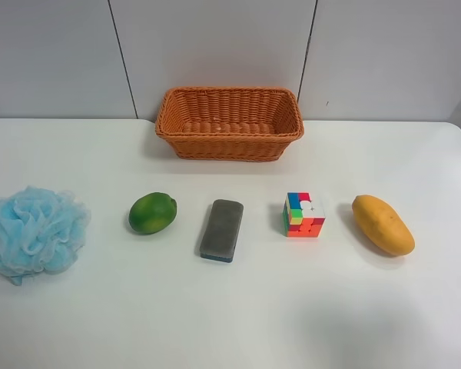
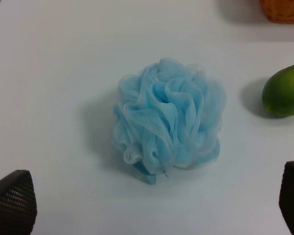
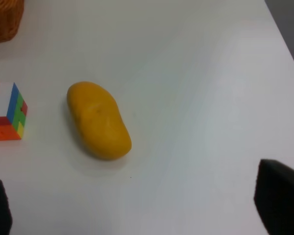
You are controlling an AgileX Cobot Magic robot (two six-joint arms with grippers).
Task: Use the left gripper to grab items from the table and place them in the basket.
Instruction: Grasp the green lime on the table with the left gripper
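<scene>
Basket [image 1: 229, 147] empty; we see all five items [image 1: 221, 229] on counter [image 1: 230, 315] (nothing picked yet). Left jaws, right jaws wide apart, holding nothing.

The left end effector [image 2: 152, 203] hovers with its fingers spread wide. Straight ahead of it, the fluffy light-blue pouf [image 2: 169, 120] sits on the white counter [image 2: 54, 73]. The green fruit [image 2: 285, 90] lies off to one side. The grey sponge [image 1: 221, 229], puzzle cube [image 1: 303, 214] and yellow mango [image 1: 382, 224] lie farther along, and the wicker basket [image 1: 229, 123] stands beyond them.

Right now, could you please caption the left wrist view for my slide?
Open left claw above a blue pouf on the white table, green fruit beside it.
</scene>
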